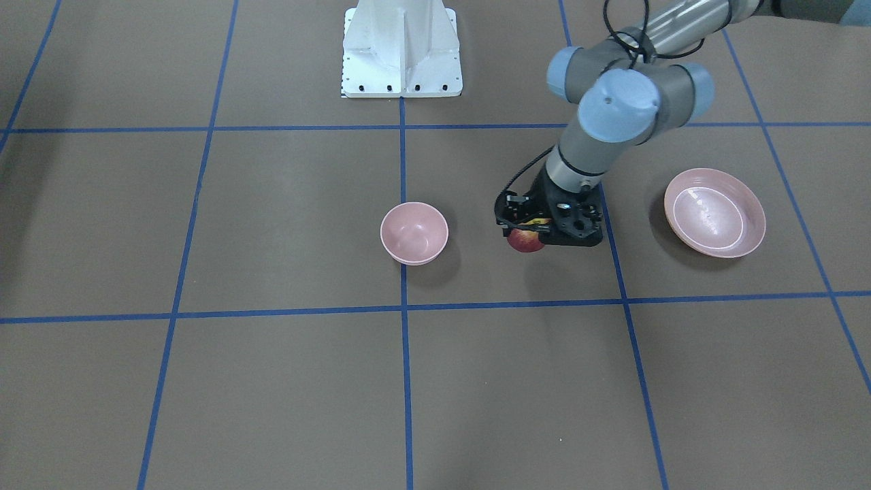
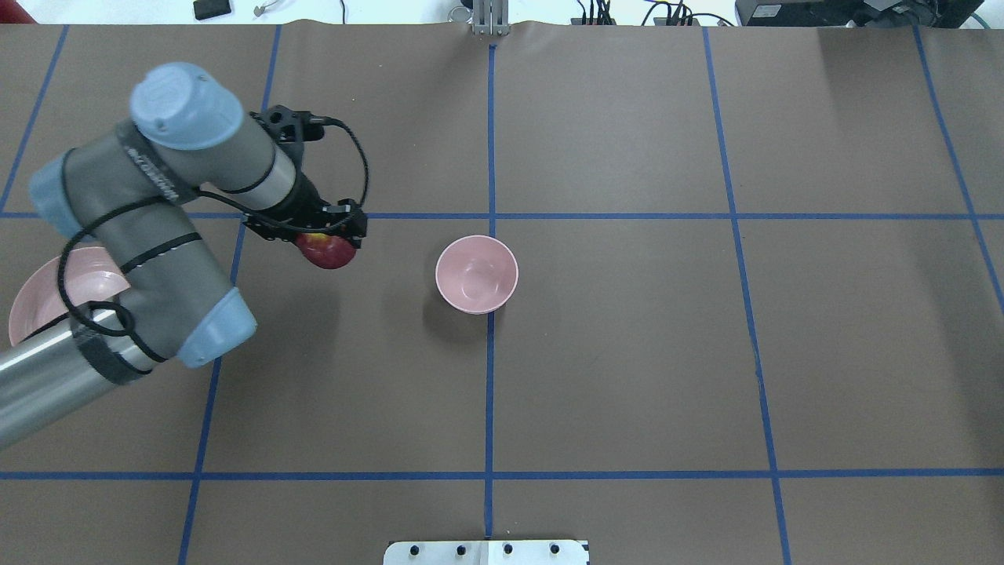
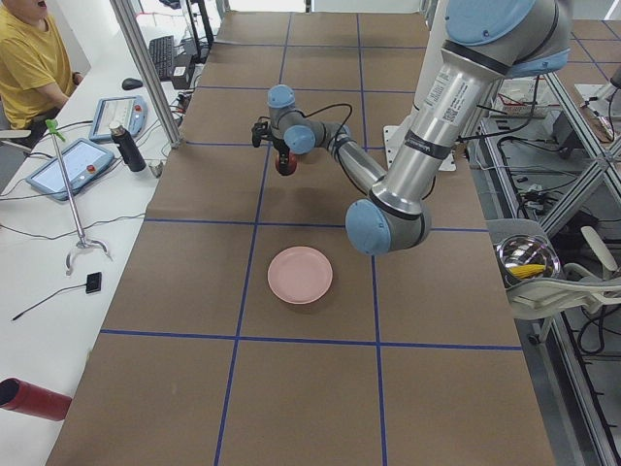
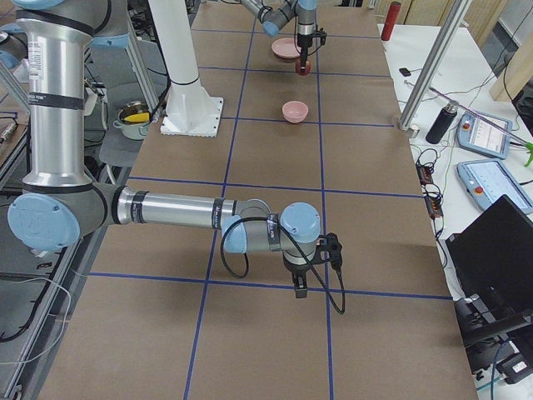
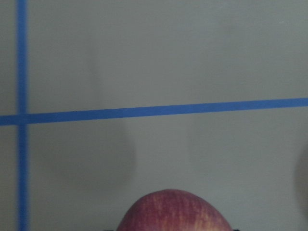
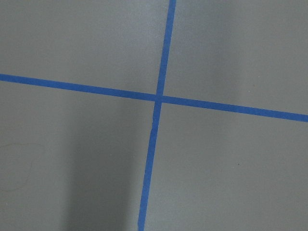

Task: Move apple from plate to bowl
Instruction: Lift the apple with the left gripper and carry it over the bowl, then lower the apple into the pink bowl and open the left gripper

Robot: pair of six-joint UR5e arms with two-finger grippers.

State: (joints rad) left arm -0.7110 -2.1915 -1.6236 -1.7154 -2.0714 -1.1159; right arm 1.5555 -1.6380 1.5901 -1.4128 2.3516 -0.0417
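My left gripper [image 1: 535, 233] is shut on the dark red apple [image 1: 524, 241] and holds it in the air between the plate and the bowl. The apple also shows in the overhead view [image 2: 328, 251] and at the bottom edge of the left wrist view [image 5: 173, 211]. The wide pink plate [image 1: 714, 212] lies empty behind the left arm, partly hidden overhead [image 2: 43, 298]. The small deep pink bowl [image 1: 414, 233] stands empty at the table's middle [image 2: 476, 274]. My right gripper [image 4: 300, 288] shows only in the exterior right view, low over the table; it is open.
The robot's white base [image 1: 401, 47] stands at the table's edge. Blue tape lines cross the brown table. Tablets and a dark bottle [image 3: 126, 148] lie on the side bench by a seated operator [image 3: 29, 58].
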